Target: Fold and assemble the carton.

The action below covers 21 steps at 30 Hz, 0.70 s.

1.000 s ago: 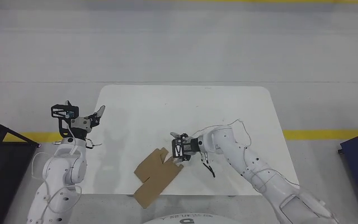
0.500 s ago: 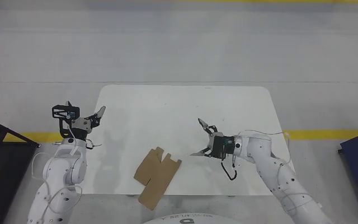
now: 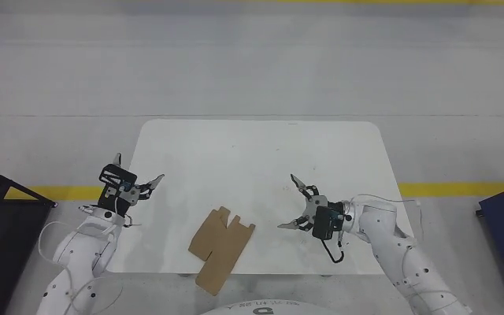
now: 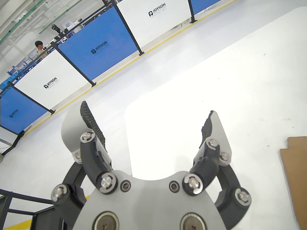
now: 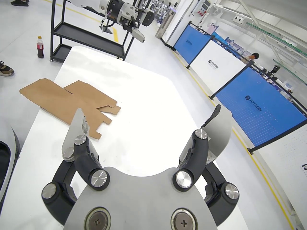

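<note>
The carton [image 3: 220, 248] is a flat brown cardboard blank lying unfolded near the front of the white table [image 3: 236, 150], with one end hanging over the front edge. My right gripper [image 3: 287, 202] is open over the table, to the right of the carton and apart from it; its wrist view shows the carton [image 5: 64, 99] beyond its spread fingers [image 5: 78, 120]. My left gripper [image 3: 140, 169] is open above the table's left edge, clear of the carton. The left wrist view catches the carton's edge [image 4: 297, 168] off to one side.
A black shelf rack [image 5: 84, 37] stands beside the table's left end, and a bottle [image 5: 40, 47] is on the floor near it. A dark frame [image 3: 16, 205] sits left of the table. The table's back half is bare white surface.
My right gripper rose and drew back to the right. The carton settled flat. My left arm came forward and in towards the table's left edge.
</note>
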Each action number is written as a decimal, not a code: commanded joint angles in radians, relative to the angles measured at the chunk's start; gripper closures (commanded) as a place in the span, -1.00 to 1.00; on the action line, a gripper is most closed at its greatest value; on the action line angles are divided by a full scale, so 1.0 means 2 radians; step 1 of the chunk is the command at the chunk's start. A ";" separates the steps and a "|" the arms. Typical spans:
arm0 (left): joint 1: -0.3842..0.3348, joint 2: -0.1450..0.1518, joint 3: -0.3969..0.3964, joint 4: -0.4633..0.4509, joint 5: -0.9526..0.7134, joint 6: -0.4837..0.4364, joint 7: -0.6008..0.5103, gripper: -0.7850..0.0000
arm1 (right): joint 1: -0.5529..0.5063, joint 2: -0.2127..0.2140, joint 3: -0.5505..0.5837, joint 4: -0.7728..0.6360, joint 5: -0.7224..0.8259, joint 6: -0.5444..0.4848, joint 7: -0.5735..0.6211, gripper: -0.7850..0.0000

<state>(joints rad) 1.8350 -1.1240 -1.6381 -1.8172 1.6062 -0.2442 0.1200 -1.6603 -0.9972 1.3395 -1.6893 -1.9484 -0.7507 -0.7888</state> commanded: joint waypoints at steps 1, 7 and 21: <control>0.000 0.000 0.000 0.000 0.000 0.000 0.000 -1.00 | 0.000 0.000 0.000 0.000 0.000 0.000 0.000 -1.00; 0.028 0.010 0.030 -0.020 0.197 -0.026 0.085 -1.00 | 0.000 0.000 0.000 0.000 0.000 0.000 0.000 -1.00; 0.071 0.039 0.017 -0.013 0.394 -0.103 0.263 -1.00 | 0.000 0.000 0.000 0.000 0.000 0.000 0.000 -1.00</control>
<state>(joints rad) 1.9766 -1.0462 -1.6037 -1.8436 2.3987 -0.4479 0.6476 -1.6603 -0.9972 1.3395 -1.6893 -1.9483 -0.7507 -0.7888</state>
